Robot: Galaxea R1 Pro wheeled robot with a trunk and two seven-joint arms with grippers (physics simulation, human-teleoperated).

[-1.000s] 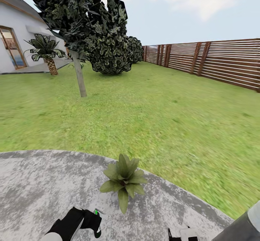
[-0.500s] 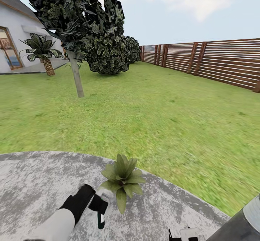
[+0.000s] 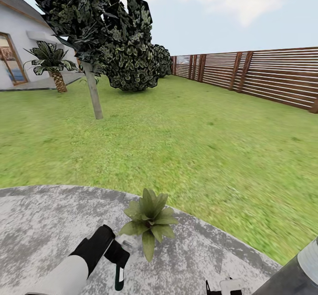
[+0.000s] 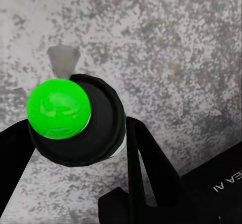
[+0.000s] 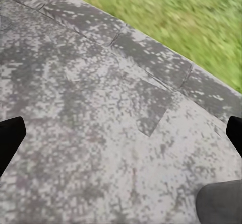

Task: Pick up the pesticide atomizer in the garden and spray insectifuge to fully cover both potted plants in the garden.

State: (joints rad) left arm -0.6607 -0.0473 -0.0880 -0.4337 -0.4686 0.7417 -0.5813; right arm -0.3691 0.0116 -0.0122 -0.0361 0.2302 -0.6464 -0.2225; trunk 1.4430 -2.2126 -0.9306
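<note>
Left claw (image 3: 118,259): clenched on the pesticide atomizer (image 3: 119,273); in my left wrist view the two black fingers (image 4: 143,158) press on either side of the dark bottle (image 4: 85,123), whose bright green end faces the camera.
Right claw (image 5: 121,138): spread wide with nothing in it; I see one dark fingertip at each edge of the right wrist view, bare stone between them.
Atomizer position: held low over the patio (image 3: 39,228), just beside the potted plant (image 3: 150,220), on its left in the head view; the bottle hangs roughly vertical below the claw.
Potted plant: one rosette of broad green leaves standing on the patio close to the edge of the lawn (image 3: 185,144); its pot is hidden by the leaves.
Step in hand: I judge the pickup done and the spraying of this plant the current step.
Next move: I would aim the pale spray head (image 4: 63,60) at the leaves; I cannot tell from these views which way it faces.
Left arm pose: forearm (image 3: 66,273) reaching forward and up the head view from the lower left, wrist bent down toward the stone.
Surroundings: fence (image 3: 265,74) well apart, at the far right.
</note>
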